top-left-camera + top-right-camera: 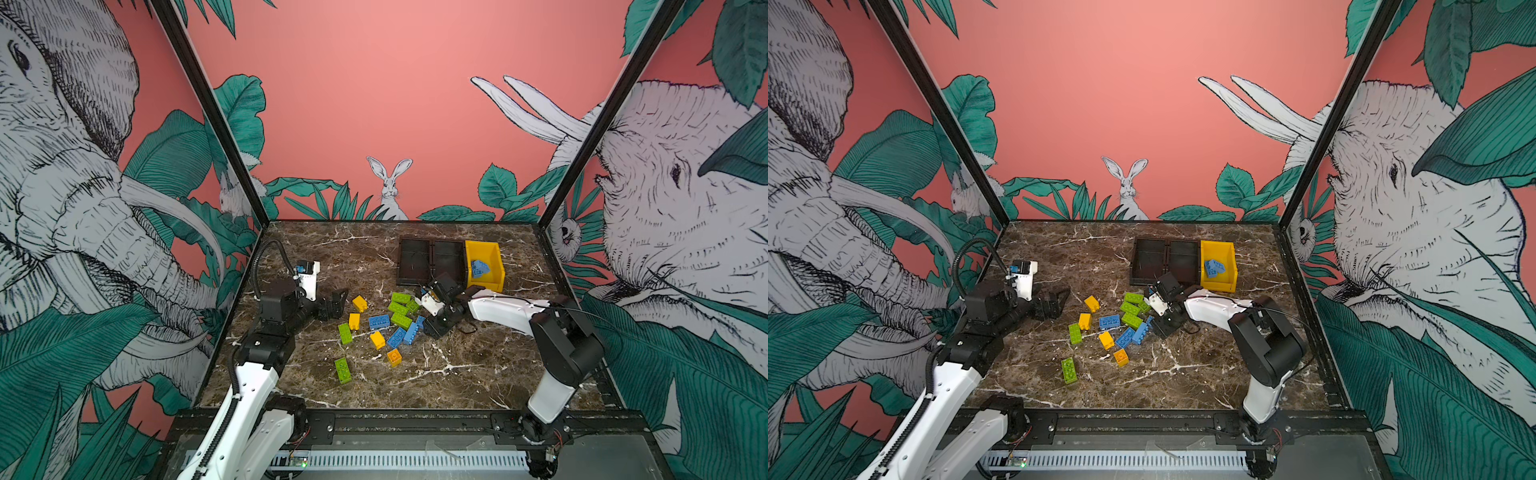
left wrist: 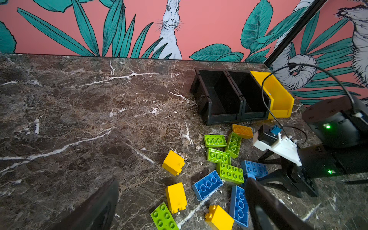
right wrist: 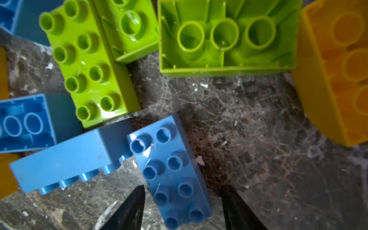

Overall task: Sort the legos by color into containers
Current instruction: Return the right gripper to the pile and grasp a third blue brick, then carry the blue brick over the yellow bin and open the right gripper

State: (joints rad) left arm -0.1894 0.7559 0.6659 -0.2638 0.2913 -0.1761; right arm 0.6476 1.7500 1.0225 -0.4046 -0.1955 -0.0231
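I have the right gripper (image 3: 183, 187) down in the pile of legos (image 1: 379, 321). Its jaws are partway apart and straddle a blue brick (image 3: 173, 173) that lies studs-up on the marble table (image 1: 332, 249). The black fingertips (image 3: 137, 205) flank the end of the brick nearest the wrist. A thin strip of tabletop shows on either side, so the gripper is not clamped on anything yet.

The end of that brick away from the fingers butts against a second blue brick (image 3: 67, 159) lying on its side. Straight ahead of the fingertips is a bare patch of table, then an upturned lime green brick (image 3: 225, 39) with its hollow showing. A studs-up lime green brick (image 3: 89, 65) sits beside it. An orange-yellow brick (image 3: 338, 69), also hollow-up, sits off to one side.

On the gripper's flank toward the back wall, near its wrist, stand the two joined black bins (image 1: 432, 257). The yellow bin (image 1: 496, 266) is right against them and holds blue pieces (image 1: 480, 268).

The left gripper (image 1: 337, 303) sits across the pile, well apart from the right one. Its jaws are spread wide and hold nothing. Yellow bricks (image 2: 176, 197) lie on the table between and just ahead of its fingers.
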